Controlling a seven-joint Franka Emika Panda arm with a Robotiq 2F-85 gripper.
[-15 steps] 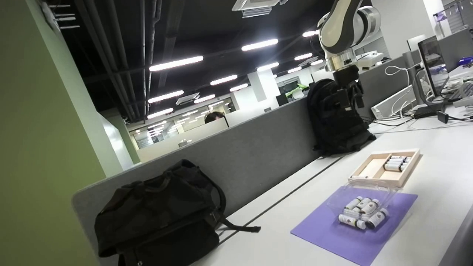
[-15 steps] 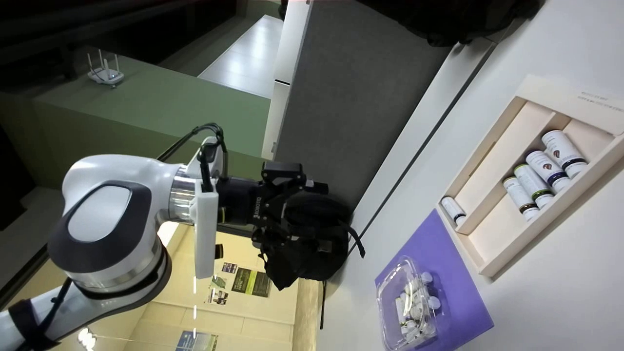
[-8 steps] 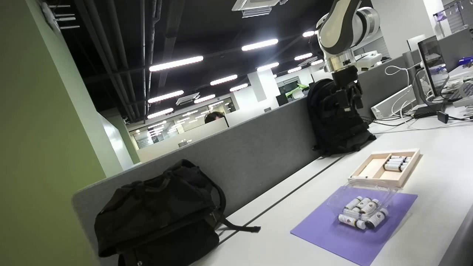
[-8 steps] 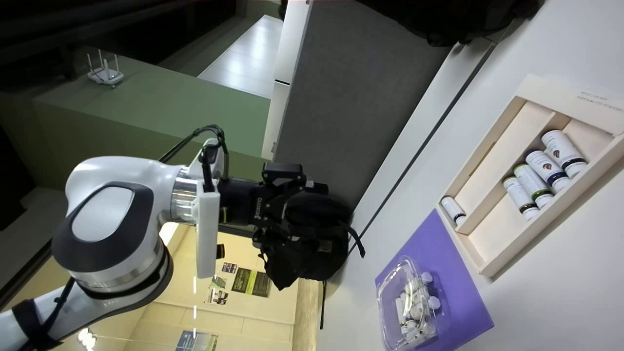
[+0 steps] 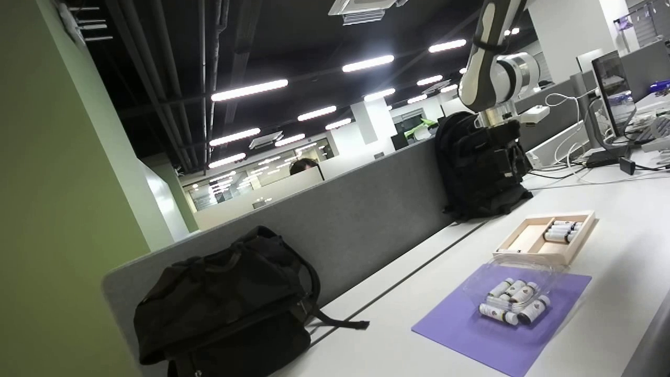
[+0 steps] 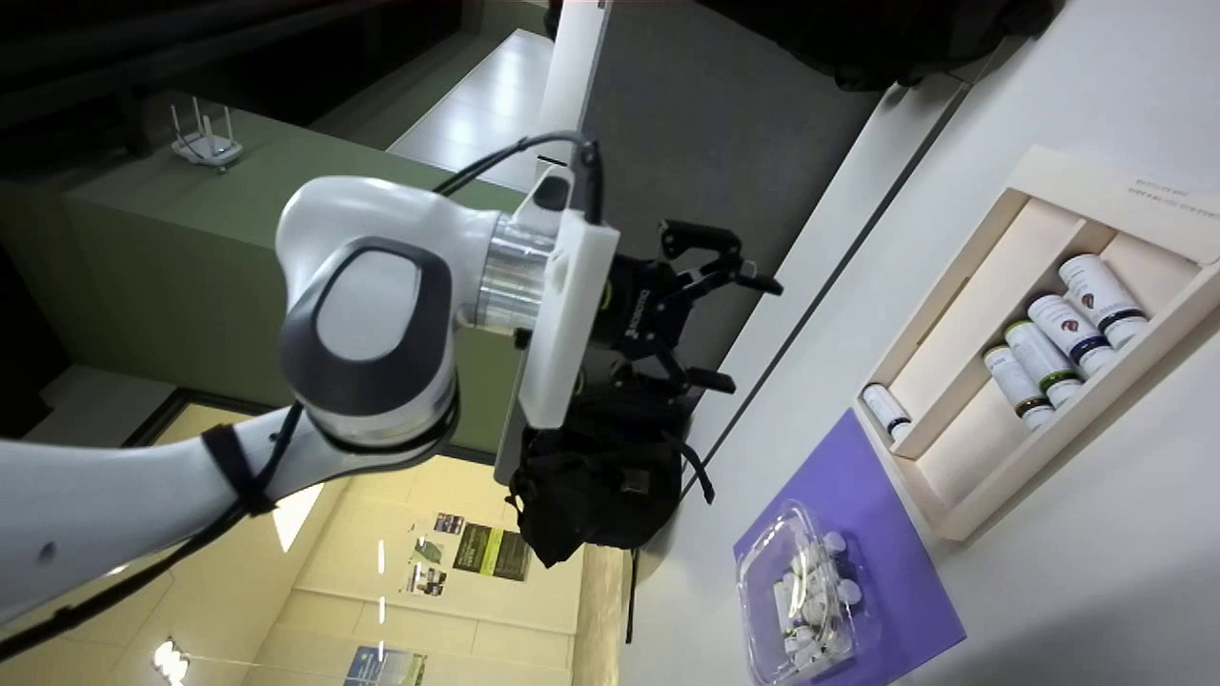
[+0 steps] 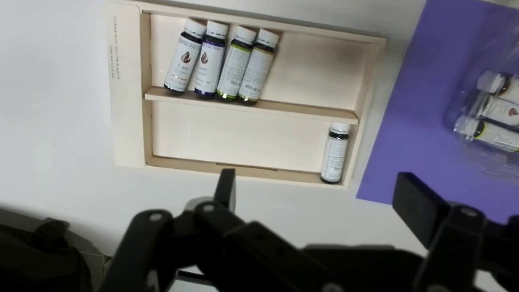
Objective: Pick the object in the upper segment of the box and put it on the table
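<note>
In an exterior view, your tool (image 6: 737,332) hangs clear of the worktop (image 6: 1125,514), jaws wide apart. In an exterior view, the box (image 5: 526,239) lies apart from the worktop's back edge. In the wrist view, the compartment (image 7: 316,73) farther from that edge holds four bottles (image 7: 235,67), the nearer a single bottle (image 7: 335,156)

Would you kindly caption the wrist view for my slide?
Open gripper; wooden box with four bottles, a lone bottle across the divider.

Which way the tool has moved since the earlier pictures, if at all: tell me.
Yes: in an exterior view, the tool has shifted rightward and up the picture, relative to the black backpack.
</note>
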